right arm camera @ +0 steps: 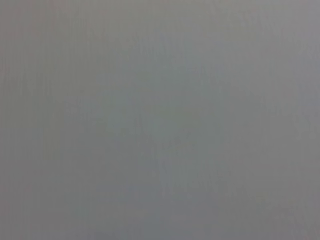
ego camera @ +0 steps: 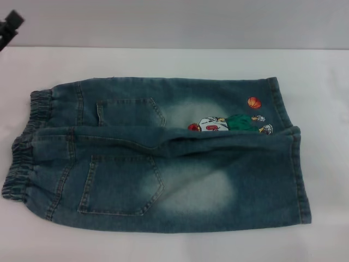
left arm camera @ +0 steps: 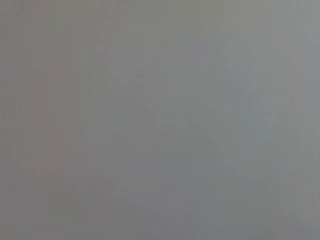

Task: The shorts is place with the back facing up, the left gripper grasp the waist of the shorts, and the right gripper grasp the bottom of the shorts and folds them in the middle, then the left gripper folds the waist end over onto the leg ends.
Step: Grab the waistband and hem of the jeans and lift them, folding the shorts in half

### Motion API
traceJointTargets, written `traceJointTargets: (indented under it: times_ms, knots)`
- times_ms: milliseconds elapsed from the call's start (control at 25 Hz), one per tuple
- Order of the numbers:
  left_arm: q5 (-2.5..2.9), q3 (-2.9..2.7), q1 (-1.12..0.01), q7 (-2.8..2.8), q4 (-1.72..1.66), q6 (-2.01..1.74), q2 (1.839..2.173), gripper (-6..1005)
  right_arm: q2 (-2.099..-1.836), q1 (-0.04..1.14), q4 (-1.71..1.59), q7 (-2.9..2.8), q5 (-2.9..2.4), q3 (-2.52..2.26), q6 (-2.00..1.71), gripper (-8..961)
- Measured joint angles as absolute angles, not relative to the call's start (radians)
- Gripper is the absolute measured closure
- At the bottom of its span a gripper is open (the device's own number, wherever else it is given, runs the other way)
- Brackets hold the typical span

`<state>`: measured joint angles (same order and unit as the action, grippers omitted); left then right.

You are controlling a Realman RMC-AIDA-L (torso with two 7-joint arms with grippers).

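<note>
The shorts (ego camera: 185, 185) lie flat on the white table (ego camera: 163, 63) in the head view, with both back pockets facing up. The waist of the shorts (ego camera: 23, 158), a puckered elastic band, is at the left end. The bottom of the shorts (ego camera: 301, 174), with its flat stitched hems, is at the right end. A cartoon basketball print (ego camera: 229, 124) sits on the far leg. A black piece of my left gripper (ego camera: 11, 24) shows in the far left corner, well away from the cloth. My right gripper is out of view. Both wrist views show only plain grey.
White table surface surrounds the shorts on all sides. The table's far edge (ego camera: 174, 48) runs across the top of the head view, against a pale grey wall.
</note>
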<state>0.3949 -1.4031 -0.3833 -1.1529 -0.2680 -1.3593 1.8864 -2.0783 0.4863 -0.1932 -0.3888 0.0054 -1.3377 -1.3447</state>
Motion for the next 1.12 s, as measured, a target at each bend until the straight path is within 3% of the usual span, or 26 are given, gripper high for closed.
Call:
traceJointTargets:
  times_ms: [80,120,160,480,1120]
  knots:
    - [0.441,-1.402,-0.387,-1.210,-0.284,-1.361,1.870,153,-2.079,0.484,-0.192,-0.390,0.004,-1.338,-1.344,377]
    - [0.636,-1.381,-0.392,-1.454,-0.361,-1.379,1.803,153,-2.079,0.484,-0.192,-0.392,0.004,-1.338,-1.344,377]
    - [0.695,-1.364,-0.393,-1.510,-0.376,-1.396,1.787,153,-2.080,0.483,-0.191,-0.394,0.004,-1.338,-1.344,377]
    - [1.195,-1.133,-0.404,-1.808,-0.401,-1.613,1.702,155,-2.080,0.486,-0.190,-0.396,0.004,-1.338,-1.344,376]
    - [1.689,-0.828,-0.300,-1.985,-0.401,-1.599,1.697,154,-2.076,0.521,-0.195,-0.390,0.009,-1.333,-1.343,376]
